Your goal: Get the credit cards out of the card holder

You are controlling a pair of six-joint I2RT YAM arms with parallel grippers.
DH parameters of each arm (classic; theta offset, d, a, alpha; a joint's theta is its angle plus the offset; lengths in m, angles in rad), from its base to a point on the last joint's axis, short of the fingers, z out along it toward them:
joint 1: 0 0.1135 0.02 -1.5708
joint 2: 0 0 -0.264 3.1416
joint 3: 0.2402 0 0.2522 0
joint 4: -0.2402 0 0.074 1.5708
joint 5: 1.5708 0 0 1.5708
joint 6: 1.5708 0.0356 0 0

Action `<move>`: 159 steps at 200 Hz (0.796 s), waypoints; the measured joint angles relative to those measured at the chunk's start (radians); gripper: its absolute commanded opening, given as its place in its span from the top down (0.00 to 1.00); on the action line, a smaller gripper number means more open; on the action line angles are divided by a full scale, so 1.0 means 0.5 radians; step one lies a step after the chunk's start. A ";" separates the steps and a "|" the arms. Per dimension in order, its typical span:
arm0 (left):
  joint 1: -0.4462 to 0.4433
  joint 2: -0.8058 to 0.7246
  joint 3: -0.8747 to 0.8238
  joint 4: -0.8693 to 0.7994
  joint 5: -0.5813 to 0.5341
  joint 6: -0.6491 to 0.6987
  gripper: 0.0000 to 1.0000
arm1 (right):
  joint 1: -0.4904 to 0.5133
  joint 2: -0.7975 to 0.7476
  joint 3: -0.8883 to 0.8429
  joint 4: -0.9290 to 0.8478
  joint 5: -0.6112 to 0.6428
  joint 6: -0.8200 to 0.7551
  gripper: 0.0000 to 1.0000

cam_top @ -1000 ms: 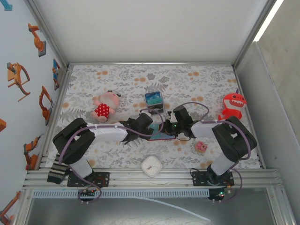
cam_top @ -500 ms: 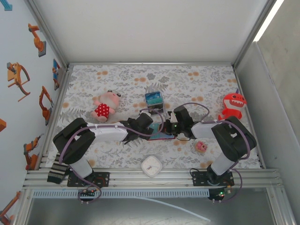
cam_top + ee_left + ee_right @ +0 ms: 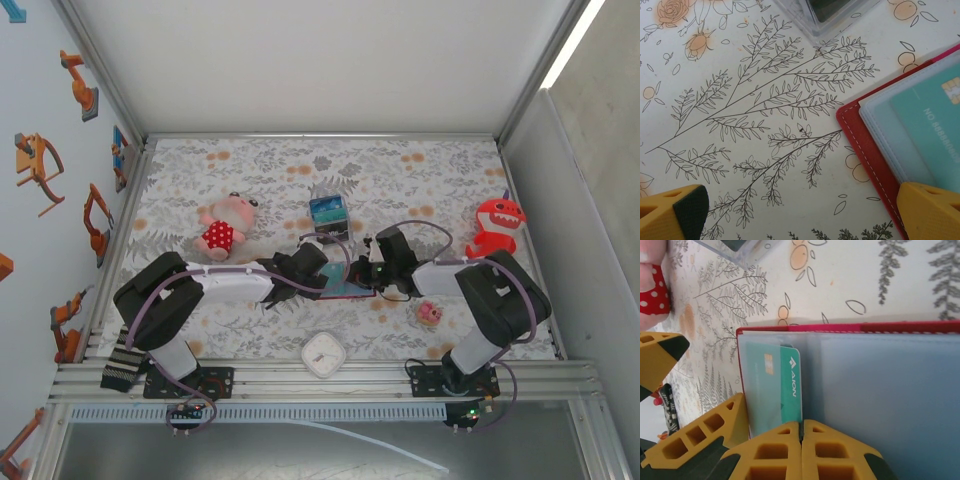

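Observation:
The card holder (image 3: pixel 348 290) lies open on the floral cloth between both arms, dark red with clear inner pockets (image 3: pixel 880 385). A teal credit card (image 3: pixel 790 385) sticks partly out of the end pocket, and its chip end (image 3: pixel 935 135) shows in the left wrist view. My right gripper (image 3: pixel 801 432) is shut, its tips meeting at the card's protruding edge; I cannot tell whether the edge is pinched. My left gripper (image 3: pixel 800 220) stands open over the cloth, with one of its fingertips (image 3: pixel 930 210) on the holder's red border (image 3: pixel 865 150).
A clear plastic box (image 3: pixel 328 213) stands just behind the holder. A pink plush (image 3: pixel 222 230) lies at the left, a red shark toy (image 3: pixel 495 225) at the right, a small pink toy (image 3: pixel 430 313) and a white clock (image 3: pixel 324 353) near the front.
My right gripper has closed the last bit and its wrist has shifted slightly back and right. The left gripper stays open in place.

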 measured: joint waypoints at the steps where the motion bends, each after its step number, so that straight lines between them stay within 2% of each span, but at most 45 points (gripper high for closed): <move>1: 0.000 0.000 0.000 -0.001 0.000 0.000 0.03 | 0.000 -0.004 0.001 -0.008 0.003 -0.005 1.00; 76: 0.000 -0.001 0.000 -0.015 -0.006 0.003 0.03 | -0.001 -0.166 0.201 -0.526 0.214 -0.253 1.00; 159: -0.013 -0.013 0.038 0.021 -0.003 0.069 0.03 | -0.002 -0.182 0.220 -0.606 0.228 -0.291 1.00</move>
